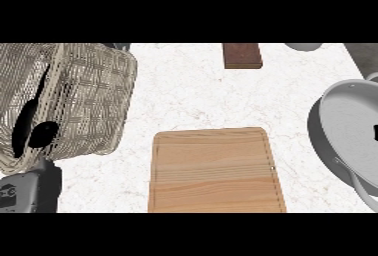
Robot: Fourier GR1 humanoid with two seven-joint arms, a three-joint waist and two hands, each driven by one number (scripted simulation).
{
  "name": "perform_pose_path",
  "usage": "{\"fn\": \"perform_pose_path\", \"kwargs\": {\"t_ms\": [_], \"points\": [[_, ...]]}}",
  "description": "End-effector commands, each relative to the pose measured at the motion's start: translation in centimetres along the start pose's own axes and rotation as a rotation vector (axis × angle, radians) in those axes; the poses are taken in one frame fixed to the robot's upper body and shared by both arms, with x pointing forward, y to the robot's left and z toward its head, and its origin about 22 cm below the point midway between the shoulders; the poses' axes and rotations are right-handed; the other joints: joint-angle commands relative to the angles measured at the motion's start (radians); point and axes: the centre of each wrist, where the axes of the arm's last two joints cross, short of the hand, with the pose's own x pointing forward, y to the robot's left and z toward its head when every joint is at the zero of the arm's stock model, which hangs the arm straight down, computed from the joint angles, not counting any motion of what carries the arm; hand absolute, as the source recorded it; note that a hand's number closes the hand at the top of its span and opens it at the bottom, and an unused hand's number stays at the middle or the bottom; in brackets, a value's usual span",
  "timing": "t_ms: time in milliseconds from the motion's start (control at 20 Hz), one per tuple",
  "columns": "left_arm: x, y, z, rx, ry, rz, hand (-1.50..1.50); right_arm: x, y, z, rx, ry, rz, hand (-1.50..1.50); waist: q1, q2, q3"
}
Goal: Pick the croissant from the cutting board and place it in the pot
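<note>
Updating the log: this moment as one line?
cutting board: no croissant on it | pot: right edge | left robot hand: overlaps basket at left edge | right robot hand: tip just in view at right edge, over pot

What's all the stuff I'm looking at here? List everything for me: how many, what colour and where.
counter: one, white marbled, under everything
cutting board: one, light wood, lower centre, nothing on it
basket: one, pale wicker, upper left
pot: one, grey, right edge, partly cut off
block: one, dark brown, top centre
pale object: one, whitish, top edge, mostly cut off
croissant: none visible
left hand: one, black, left edge before the basket, fingers up, resting
left forearm: one, grey, lower left corner
right hand: one, black, only a tip visible at the right edge, over the pot
</note>
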Motion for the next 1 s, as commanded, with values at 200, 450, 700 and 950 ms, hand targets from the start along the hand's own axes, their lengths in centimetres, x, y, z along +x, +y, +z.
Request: {"fn": "perform_pose_path", "kwargs": {"t_ms": [200, 450, 700, 950], "points": [[1.0, -1.2, -2.2, -0.001, -0.052, 0.026, 0.0, -4.2, 3.8, -3.1, 0.115, 0.047, 0.058, 1.5, 0.003, 0.007, -0.002], [-1.9, -1.8, 0.5, -0.009, -0.039, 0.028, 0.0, -6.0, 5.5, -3.4, 0.276, 0.18, -0.136, -1.5, 0.007, 0.008, -0.002], [0.0, -0.7, -2.1, -0.025, -0.047, 0.02, 0.0, -6.4, 8.2, -2.5, 0.386, 0.023, -0.197, -1.5, -0.002, 0.007, -0.002], [1.2, -1.8, -0.8, -0.001, -0.044, 0.006, 0.0, -6.1, 6.2, -3.9, 0.244, -0.044, -0.351, -1.5, -0.01, 0.001, -0.003]]}}
